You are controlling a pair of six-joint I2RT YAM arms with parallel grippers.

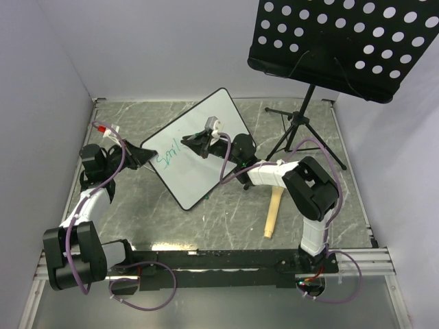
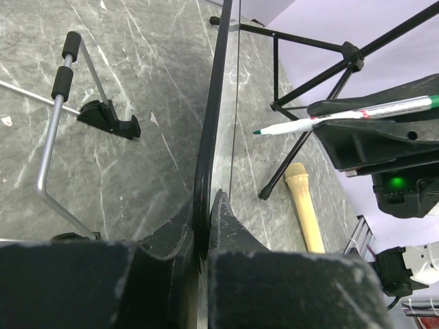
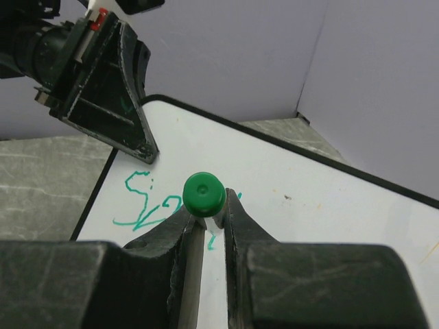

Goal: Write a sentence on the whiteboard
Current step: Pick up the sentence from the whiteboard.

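left gripper (image 2: 206, 226) is closed on the whiteboard (image 1: 206, 130), both fingers clamped on its thin black frame at the left corner. the board sits mid-desk (image 1: 137, 219), turned diagonal and tilted up; can't tell whether its far edge rests on the surface. right gripper (image 3: 209, 205) is closed on a marker (image 2: 343, 115) with a green end cap, held out over the middle of the board's face. marker tip points at the board, very near it; contact not confirmable. the sentence (image 3: 147, 202) is teal, reads roughly "smil", and runs from the left end near the left gripper up to the marker. rest of the board face is blank. a black perforated music stand (image 1: 343, 41) on a tripod stands behind the board to the right. a wooden stick (image 1: 274, 214) lies flat on the desk beside the right arm, apart from the board.
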